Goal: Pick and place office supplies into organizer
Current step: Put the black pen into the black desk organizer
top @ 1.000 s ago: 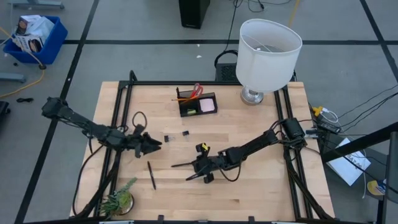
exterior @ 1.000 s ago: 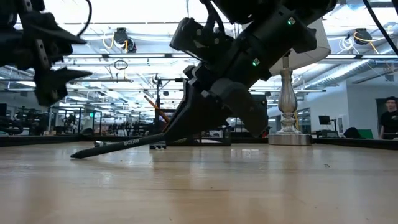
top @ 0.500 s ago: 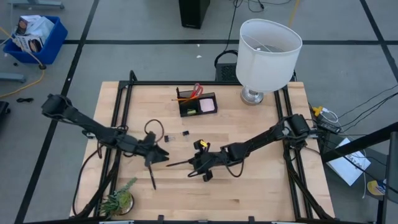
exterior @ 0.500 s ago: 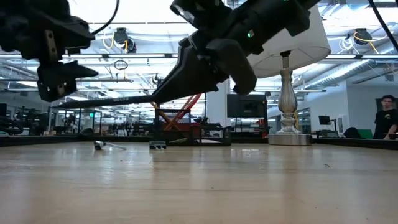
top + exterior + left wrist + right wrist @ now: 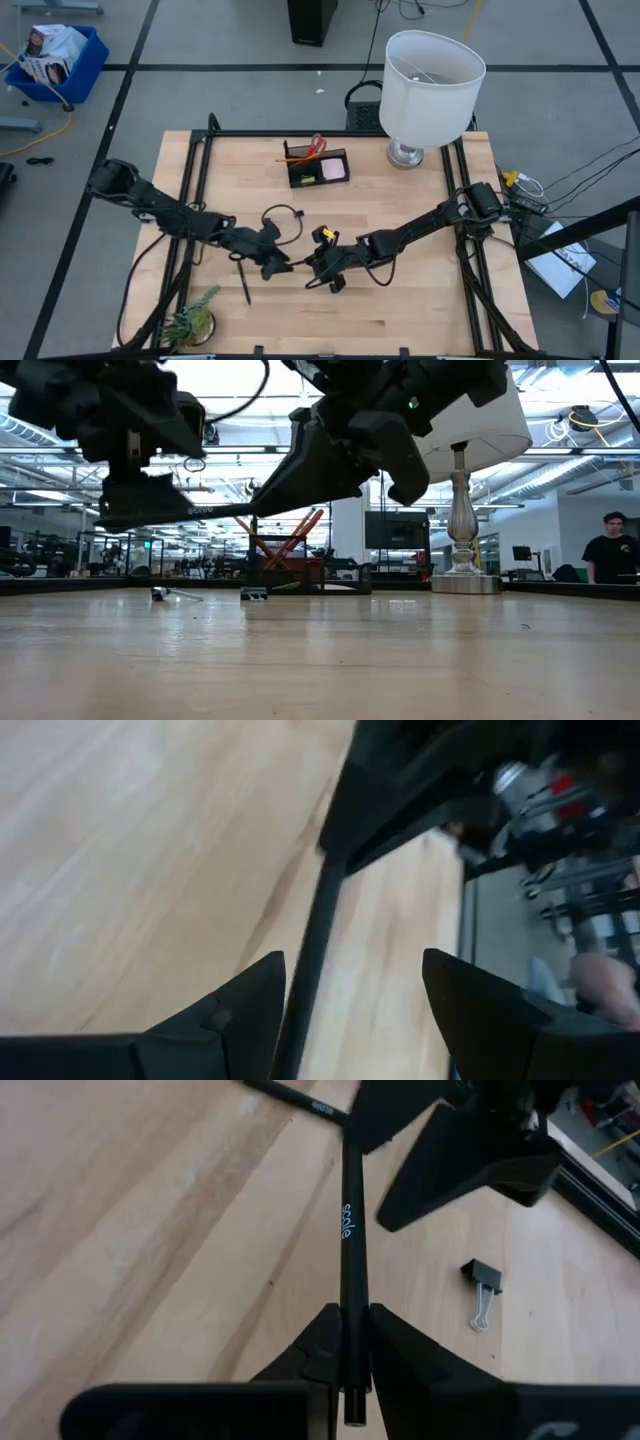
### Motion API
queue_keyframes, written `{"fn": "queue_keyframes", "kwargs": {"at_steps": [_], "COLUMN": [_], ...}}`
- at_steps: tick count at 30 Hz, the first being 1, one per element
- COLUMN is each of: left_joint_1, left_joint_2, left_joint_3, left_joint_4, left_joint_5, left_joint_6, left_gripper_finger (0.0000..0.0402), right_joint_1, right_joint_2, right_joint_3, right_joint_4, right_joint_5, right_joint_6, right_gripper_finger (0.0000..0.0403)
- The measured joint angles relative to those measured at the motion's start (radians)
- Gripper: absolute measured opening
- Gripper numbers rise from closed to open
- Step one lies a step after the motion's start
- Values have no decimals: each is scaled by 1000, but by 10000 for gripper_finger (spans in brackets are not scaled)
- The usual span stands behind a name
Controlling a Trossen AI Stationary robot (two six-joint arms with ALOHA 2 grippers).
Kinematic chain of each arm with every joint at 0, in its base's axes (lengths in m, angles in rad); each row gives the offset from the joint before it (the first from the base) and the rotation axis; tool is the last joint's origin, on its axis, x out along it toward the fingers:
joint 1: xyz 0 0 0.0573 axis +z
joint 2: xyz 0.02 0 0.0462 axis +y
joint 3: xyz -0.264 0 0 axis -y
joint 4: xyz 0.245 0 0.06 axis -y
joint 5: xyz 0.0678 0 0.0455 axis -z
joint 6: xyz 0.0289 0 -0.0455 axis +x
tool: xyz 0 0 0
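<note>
- the right gripper [image 5: 306,267] sits just in front of the organizer [image 5: 318,167], toward the table's near edge, with its fingers [image 5: 400,1348] pinched narrow around a black pen [image 5: 352,1260].
- that pen is held level, lifted clear of the wooden table [image 5: 400,230], with its free end pointing toward the left gripper [image 5: 281,266].
- the left gripper's fingers [image 5: 478,1000] stand partly apart, one on either side of the pen's free end; i cannot tell whether they touch it.
- a second black pen [image 5: 243,281] lies flat on the table, beside the left gripper and farther from the organizer.
- a small black clip [image 5: 482,1288] lies on the table between the grippers and the organizer.
- the organizer, near the table's far edge, has orange pencils and red-handled scissors [image 5: 317,145] standing in it and a pink pad [image 5: 334,171] in one compartment.
- a white-shaded lamp [image 5: 430,85] stands beside the organizer, and a small green plant [image 5: 190,318] is well apart from it, at the near corner.
</note>
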Motion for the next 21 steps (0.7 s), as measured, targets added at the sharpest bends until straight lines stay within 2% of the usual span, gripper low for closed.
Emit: {"fn": "queue_keyframes", "kwargs": {"at_steps": [3, 17, 21], "left_joint_1": [8, 0, 1], "left_joint_2": [31, 88, 88], "left_joint_3": [9, 9, 9], "left_joint_4": [-46, -62, -62], "left_joint_5": [33, 55, 55], "left_joint_6": [-8, -30, -28], "left_gripper_finger": [244, 242, 207], "right_joint_1": [10, 16, 14], "right_joint_2": [0, 0, 0], "right_joint_3": [0, 0, 0], "right_joint_4": [4, -10, -10], "right_joint_5": [5, 29, 30], "right_joint_6": [-11, -15, -14], "right_gripper_finger": [31, 29, 35]}}
